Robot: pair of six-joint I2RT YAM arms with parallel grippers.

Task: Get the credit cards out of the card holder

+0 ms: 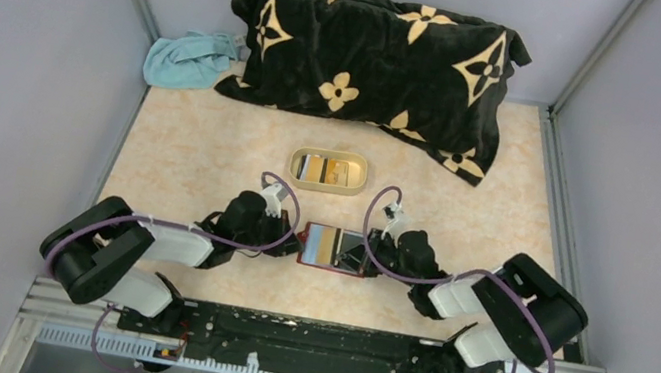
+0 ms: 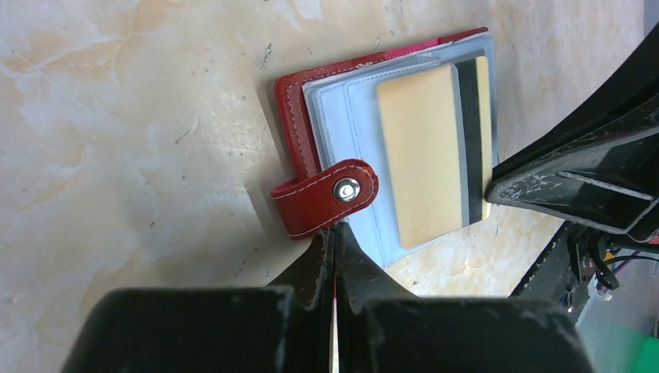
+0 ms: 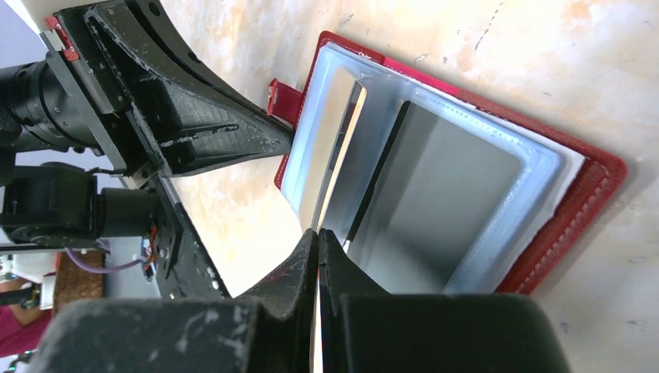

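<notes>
Wallet (image 2: 289,116) lies open on worktop (image 2: 116,155) between both arms. I read left tool (image 2: 336,233) as pressed together, tips at the wallet edge under the tab (image 2: 322,198); grip on a sleeve not discernible. Right tool (image 3: 319,233) is closed, pinching the edge of a yellow card (image 2: 423,155) protruding from its sleeve

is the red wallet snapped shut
No, the wallet lies open, its snap tab unfastened and a yellow card showing in the clear sleeves.
</notes>
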